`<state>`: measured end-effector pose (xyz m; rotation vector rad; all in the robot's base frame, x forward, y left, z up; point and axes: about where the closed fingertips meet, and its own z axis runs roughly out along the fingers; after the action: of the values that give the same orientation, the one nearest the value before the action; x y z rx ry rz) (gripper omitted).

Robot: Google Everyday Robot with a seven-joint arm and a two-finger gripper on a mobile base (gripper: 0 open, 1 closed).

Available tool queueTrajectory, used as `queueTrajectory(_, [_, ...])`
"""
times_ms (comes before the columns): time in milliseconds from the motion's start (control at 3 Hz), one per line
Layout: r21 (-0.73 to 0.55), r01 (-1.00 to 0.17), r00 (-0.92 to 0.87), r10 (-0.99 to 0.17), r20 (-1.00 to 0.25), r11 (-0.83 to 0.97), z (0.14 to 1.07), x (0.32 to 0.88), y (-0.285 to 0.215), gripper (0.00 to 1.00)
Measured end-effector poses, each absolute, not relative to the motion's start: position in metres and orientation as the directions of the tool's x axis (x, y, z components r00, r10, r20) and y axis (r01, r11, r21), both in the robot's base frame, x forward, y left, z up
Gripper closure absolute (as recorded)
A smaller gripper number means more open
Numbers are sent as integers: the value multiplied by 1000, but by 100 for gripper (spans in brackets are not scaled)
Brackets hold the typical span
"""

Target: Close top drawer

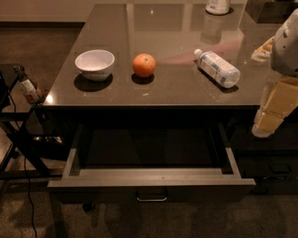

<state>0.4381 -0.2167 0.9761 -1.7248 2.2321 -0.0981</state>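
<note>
The top drawer (151, 175) stands pulled far out from under the dark table (153, 95). It is wide and shallow with grey-rimmed sides, and its inside looks dark and empty. Its flat dark front panel (93, 191) faces me and carries a small centred metal loop handle (151, 198). My arm comes in at the right edge, white above and tan below. The gripper (263, 124) hangs at the table's right front corner, above and to the right of the drawer's right side, apart from it.
On the tabletop are a white bowl (95, 64), an orange (144, 65) and a clear water bottle (217, 68) lying on its side. A container (217, 5) stands at the back. A black stand with a small bottle (28, 89) and a cable is at the left.
</note>
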Motion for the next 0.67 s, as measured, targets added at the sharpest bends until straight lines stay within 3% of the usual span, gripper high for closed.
queueTrajectory(333, [-245, -931, -222, -953, -207, 270, 976, 438, -217, 0])
queueTrajectory(667, [-245, -931, -222, -953, -207, 270, 976, 438, -217, 19])
